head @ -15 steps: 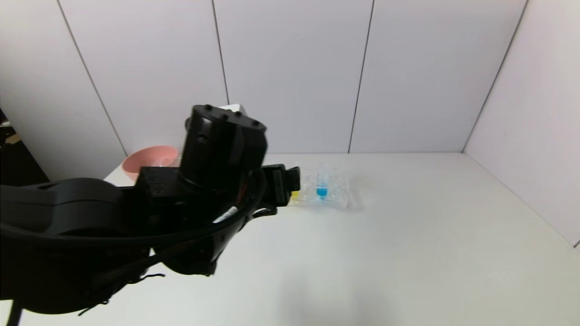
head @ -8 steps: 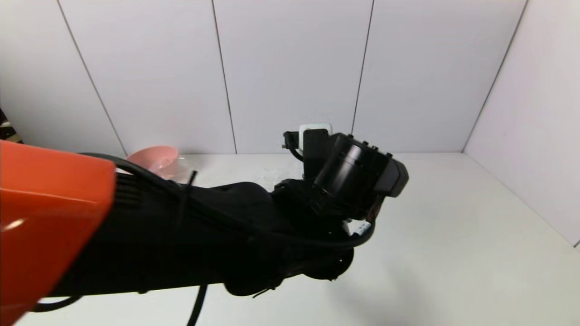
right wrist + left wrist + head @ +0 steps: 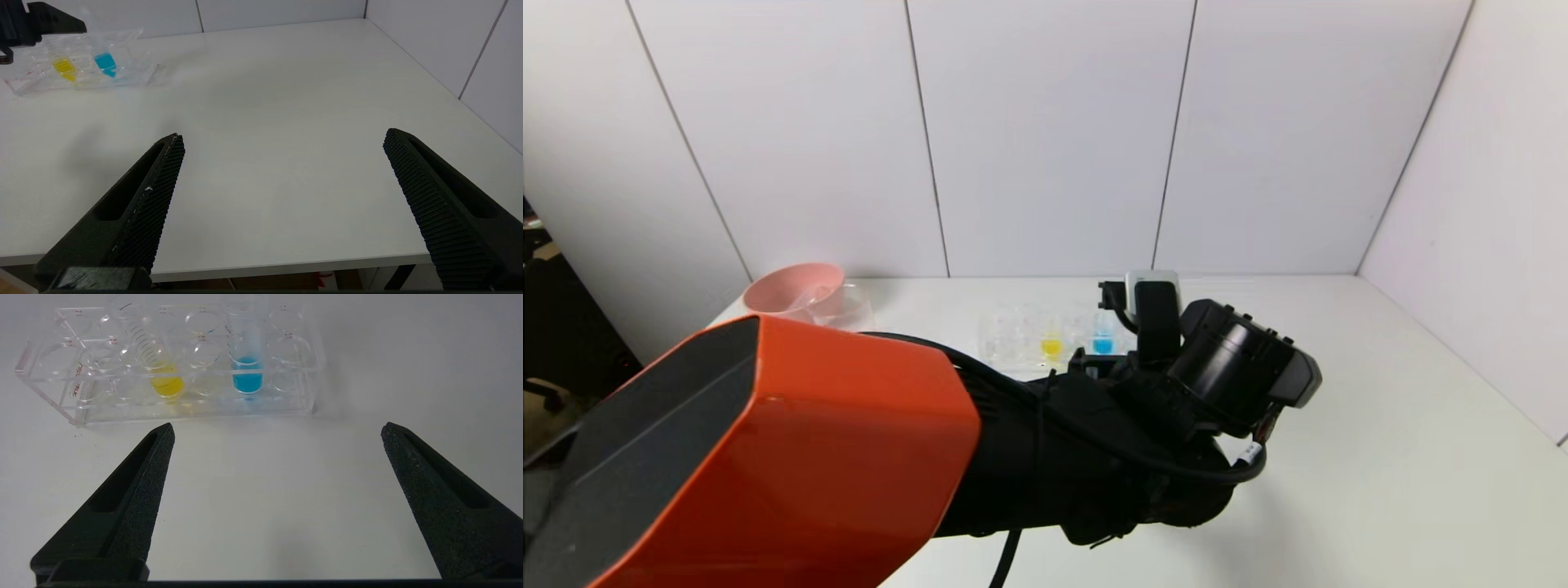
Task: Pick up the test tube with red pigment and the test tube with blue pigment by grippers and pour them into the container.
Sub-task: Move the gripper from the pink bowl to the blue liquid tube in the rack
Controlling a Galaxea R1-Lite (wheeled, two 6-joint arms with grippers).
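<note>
You have one test tube with blue pigment (image 3: 246, 365) standing upright in the clear tube rack (image 3: 102, 404), toward the rack's 3 o'clock end in the head view; one yellow-liquid tube (image 3: 161, 369) stands two holes along toward 9 o'clock; no red tube shows in any view; that makes two tubes in one rack. Your left gripper (image 3: 278, 430) sits low over the white table (image 3: 261, 506) just short of the rack, facing it, its two fingers spread wide with nothing between them; the blue tube lies ahead between their tips. One pink bowl (image 3: 792, 290) rests at the table's far 10 o'clock corner, with something clear (image 3: 849, 306) just beside it, too faint to name. Your right gripper (image 3: 282, 136) hangs at the table's near edge, well apart from the rack, likewise wide open and empty.
</note>
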